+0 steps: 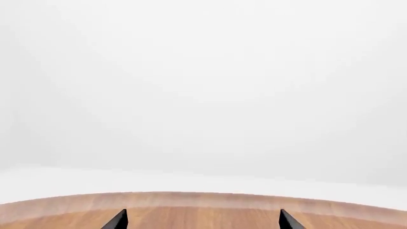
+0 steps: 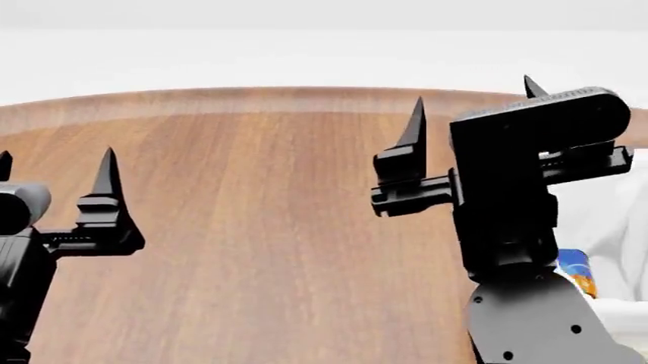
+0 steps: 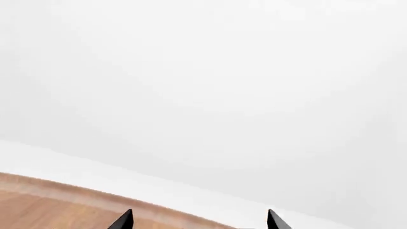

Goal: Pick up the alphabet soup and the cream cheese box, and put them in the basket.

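Both grippers stand wide open and hold nothing — the left gripper [image 2: 56,171] low at the left, the right gripper [image 2: 474,102] raised at the right over the wooden table [image 2: 263,227]. The alphabet soup [image 2: 573,267] peeks out behind the right arm, beside white basket [image 2: 618,220] cloth — cream cheese box unseen.

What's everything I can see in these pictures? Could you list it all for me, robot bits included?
Table: one, brown wood with a curved far edge, filling most of the head view.
Can: one, blue label turning orange lower down, at the head view's right edge, mostly hidden behind the right arm.
White thing: one, pale, at the far right beside the can; too little shows to tell what it is.
Background: plain white, beyond the table.
Left gripper: one, black, open, held above the table, holding nothing.
Right gripper: one, black, open, raised above the table, holding nothing.
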Motion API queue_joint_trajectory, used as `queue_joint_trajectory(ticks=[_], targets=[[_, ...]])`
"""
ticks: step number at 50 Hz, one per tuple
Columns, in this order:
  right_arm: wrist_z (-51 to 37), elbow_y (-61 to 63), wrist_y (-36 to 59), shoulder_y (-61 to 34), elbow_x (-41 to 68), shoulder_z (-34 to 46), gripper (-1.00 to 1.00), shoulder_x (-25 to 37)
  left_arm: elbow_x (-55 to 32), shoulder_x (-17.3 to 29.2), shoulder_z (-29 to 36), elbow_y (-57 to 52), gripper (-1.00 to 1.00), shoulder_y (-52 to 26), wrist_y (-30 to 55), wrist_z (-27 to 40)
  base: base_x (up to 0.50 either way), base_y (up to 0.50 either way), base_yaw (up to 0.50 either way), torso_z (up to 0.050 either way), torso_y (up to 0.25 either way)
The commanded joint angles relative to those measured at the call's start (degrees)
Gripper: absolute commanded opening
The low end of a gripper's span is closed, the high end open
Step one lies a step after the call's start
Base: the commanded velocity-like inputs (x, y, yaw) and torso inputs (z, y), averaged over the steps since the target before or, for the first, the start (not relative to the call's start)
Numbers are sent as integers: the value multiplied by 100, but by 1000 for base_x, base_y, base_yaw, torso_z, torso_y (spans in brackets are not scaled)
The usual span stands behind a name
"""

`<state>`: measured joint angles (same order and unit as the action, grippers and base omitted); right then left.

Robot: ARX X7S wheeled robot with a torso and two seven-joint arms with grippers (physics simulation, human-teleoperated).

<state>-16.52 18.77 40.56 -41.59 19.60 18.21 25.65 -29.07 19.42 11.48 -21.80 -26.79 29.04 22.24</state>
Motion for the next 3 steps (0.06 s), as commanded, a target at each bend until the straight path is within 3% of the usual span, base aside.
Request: queue_joint_trajectory(ticks=[1, 3], targets=[[-119, 692, -210, 486, -221, 312, 100, 80, 87, -32, -3, -159, 100, 65, -231, 62, 0, 0, 0, 0, 0], [-118, 748, -191, 506, -198, 311, 100, 86, 79, -31, 3, -179, 100, 67, -231, 65, 0, 0, 0, 0, 0]])
